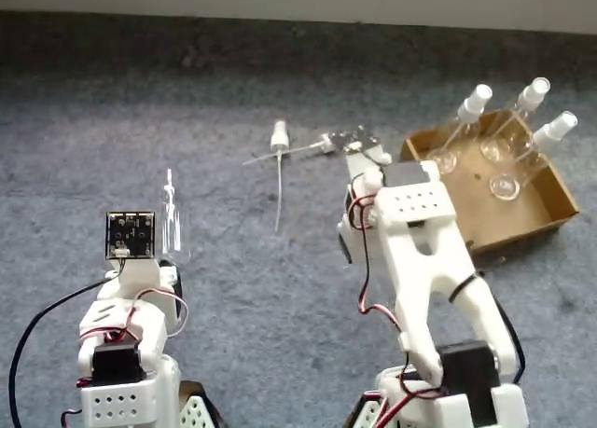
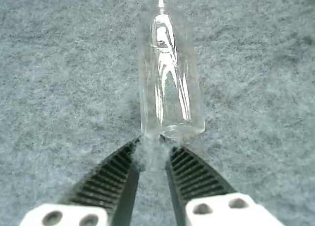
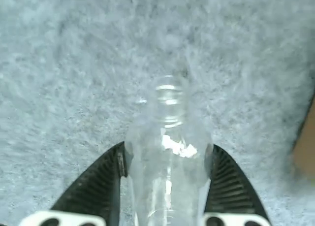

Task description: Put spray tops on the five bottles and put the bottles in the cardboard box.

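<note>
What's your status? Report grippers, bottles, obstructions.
Right gripper shut on topless bottle. Left gripper at second bottle's base. Three capped bottles in cardboard box, two spray tops loose on carpet. Nothing blocking.

The desk (image 1: pixel 242 297) is showing a grey, fuzzy surface throughout, darkening along its far edge, where a pale strip (image 1: pixel 373 1) is running behind it.

Three capped bottles (image 1: pixel 459 128) (image 1: pixel 513 120) (image 1: pixel 532 156) in one cardboard box (image 1: pixel 504 218), two uncapped bottles (image 2: pixel 170 73) (image 3: pixel 167 152), two loose spray tops (image 1: pixel 278 136) (image 1: pixel 326 145).
</note>
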`<state>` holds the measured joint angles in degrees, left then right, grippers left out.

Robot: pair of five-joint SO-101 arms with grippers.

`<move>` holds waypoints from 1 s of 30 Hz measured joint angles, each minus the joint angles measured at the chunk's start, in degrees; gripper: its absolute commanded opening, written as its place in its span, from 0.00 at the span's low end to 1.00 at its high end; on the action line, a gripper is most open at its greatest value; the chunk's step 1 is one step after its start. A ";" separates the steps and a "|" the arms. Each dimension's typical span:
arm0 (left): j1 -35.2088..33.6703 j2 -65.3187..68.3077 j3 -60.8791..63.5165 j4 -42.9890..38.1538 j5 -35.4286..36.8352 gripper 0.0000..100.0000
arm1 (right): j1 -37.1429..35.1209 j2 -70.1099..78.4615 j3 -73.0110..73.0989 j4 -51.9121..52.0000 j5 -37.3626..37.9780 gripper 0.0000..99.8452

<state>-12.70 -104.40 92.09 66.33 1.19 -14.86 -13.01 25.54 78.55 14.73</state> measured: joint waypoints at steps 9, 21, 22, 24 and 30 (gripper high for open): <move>0.00 0.00 0.70 0.00 0.00 0.00 | -0.09 -22.15 2.11 1.49 0.00 0.10; 0.00 0.00 1.05 0.00 0.00 0.00 | -0.09 -46.24 16.88 -1.32 0.00 0.10; 0.00 0.00 1.05 0.00 0.00 0.00 | -0.09 -47.74 18.81 -2.64 0.00 0.10; 0.00 0.00 1.05 0.00 0.00 0.00 | -0.09 -50.64 22.68 -5.36 0.00 0.10; 0.00 0.00 1.05 0.00 0.00 0.00 | -0.09 -57.32 32.88 -13.19 0.00 0.10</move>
<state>-12.70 -104.40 93.14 66.33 1.19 -14.95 -70.33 58.42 65.36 14.73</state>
